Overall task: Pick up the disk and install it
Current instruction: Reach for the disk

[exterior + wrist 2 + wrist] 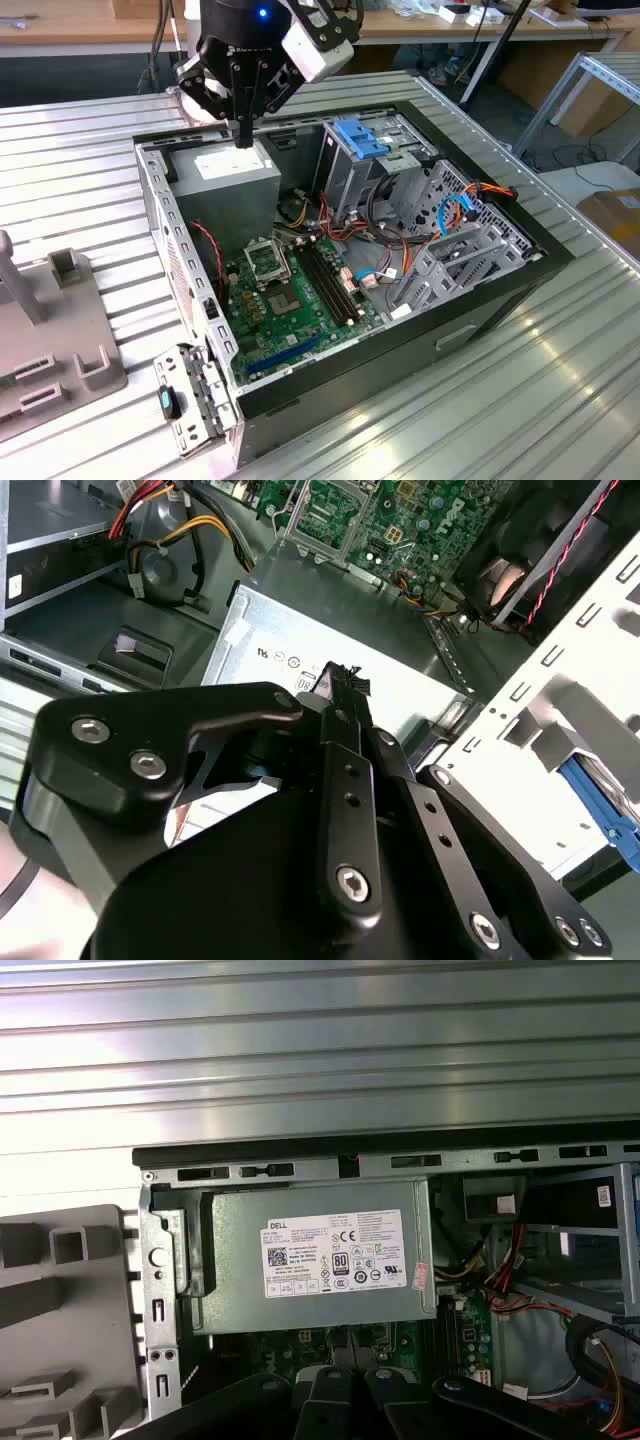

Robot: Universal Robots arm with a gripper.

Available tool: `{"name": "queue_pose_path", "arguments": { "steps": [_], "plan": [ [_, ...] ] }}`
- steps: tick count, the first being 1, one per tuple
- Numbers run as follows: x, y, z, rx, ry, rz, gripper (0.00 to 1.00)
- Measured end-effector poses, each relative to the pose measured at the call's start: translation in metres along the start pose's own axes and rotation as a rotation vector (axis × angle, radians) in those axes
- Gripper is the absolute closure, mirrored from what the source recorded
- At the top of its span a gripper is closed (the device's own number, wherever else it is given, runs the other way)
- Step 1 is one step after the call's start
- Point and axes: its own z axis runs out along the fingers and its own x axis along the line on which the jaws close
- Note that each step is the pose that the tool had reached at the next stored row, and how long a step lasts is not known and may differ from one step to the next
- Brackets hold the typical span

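The disk is not gripped, and its place cannot be fixed with certainty. A ribbed piece of bright blue plastic (360, 138) is seen on top of the metal drive cage (350, 195) inside the open computer case (500, 290). Whether it is one of the disk's rails or a bracket of the cage cannot be told. A strip of blue plastic (605, 805) is also glimpsed behind a pale perforated metal wall in the second wrist view.

The gripper (243, 138) is held above the grey power supply box (235, 178), at the case's far corner and well apart from the drive cage. Its fingers (330, 1400) are pressed together with nothing between them; the box's white label (335, 1255) lies directly below in the first wrist view.

On the ribbed table (560, 400), at the exterior view's left, a grey slotted stand (60, 330) is seen with nothing in the part that is visible.

As a judgement: no grasp is made at this moment. With the hand empty and the disk not surely located, it cannot be decided whether the installing is wholly left to do or is already done.
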Motion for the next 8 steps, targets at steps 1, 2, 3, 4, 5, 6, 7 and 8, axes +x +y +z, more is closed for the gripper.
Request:
{"name": "queue_pose_path", "arguments": {
  "steps": [1, 2, 3, 4, 5, 6, 7, 8],
  "plan": [
    [0.0, 0.0, 0.0, 0.0, 0.0, 0.0, 0.89],
    [0.0, 0.0, 0.0, 0.0, 0.0, 0.0, 0.89],
    [0.0, 0.0, 0.0, 0.0, 0.0, 0.0, 0.89],
    [0.0, 0.0, 0.0, 0.0, 0.0, 0.0, 0.89],
    [0.0, 0.0, 0.0, 0.0, 0.0, 0.0, 0.89],
    [0.0, 0.0, 0.0, 0.0, 0.0, 0.0, 0.89],
    [0.0, 0.0, 0.0, 0.0, 0.0, 0.0, 0.89],
    [0.0, 0.0, 0.0, 0.0, 0.0, 0.0, 0.89]
  ]
}}
